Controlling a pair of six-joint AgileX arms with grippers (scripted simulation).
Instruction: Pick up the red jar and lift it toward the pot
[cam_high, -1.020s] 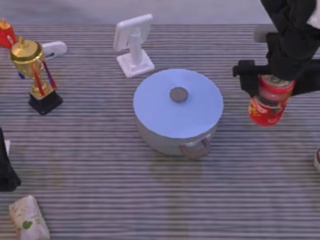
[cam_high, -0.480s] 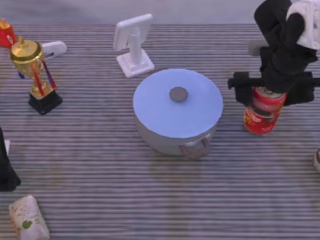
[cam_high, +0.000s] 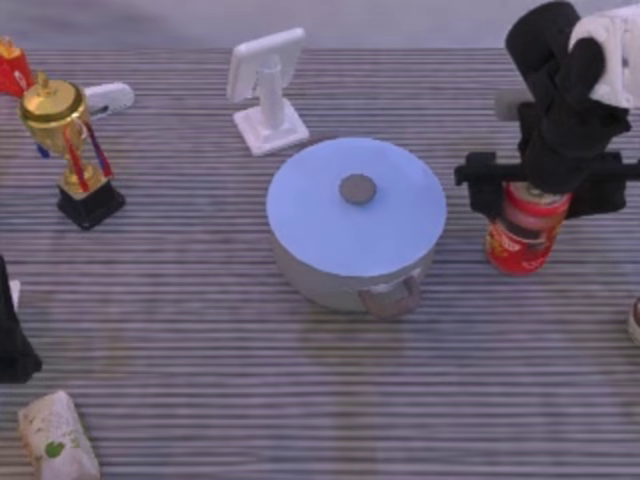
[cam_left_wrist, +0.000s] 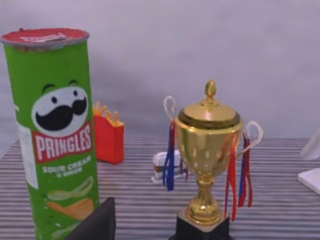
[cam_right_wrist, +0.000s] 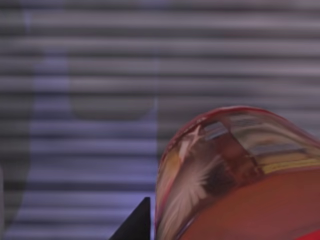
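Presently listed: small cylindrical red jar (cam_high: 523, 232) with red lid and red-yellow printed label, at the right of the striped bench (cam_high: 200, 330), just beside the pot and apart from it; right tool (cam_high: 545, 190) clenched on its upper part from above, the black fingers (cam_high: 482, 185) pressing either side of the neck. Large round grey metal pot (cam_high: 355, 222) with flat pale blue-grey lid, dark knob and brownish side handle, mid-bench, lid on. In the right wrist view the jar's rounded glossy body fills the lower corner with striped bench behind it, which suggests it hangs off the surface, though this cannot be told for certain. Left tool (cam_high: 14, 345) parked at the bench's left edge, state of its fingers not discernible. Other items: gold trophy cup (cam_high: 68, 150) with red and blue ribbons on a black base, white stand (cam_high: 266, 88), green crisp tube (cam_left_wrist: 52, 130), red fries carton (cam_left_wrist: 108, 137), pale wrapped packet (cam_high: 58, 438). Status, by judgement: pick done, the carry toward the pot well along; what remains is closing the last gap and holding the jar steady by the pot
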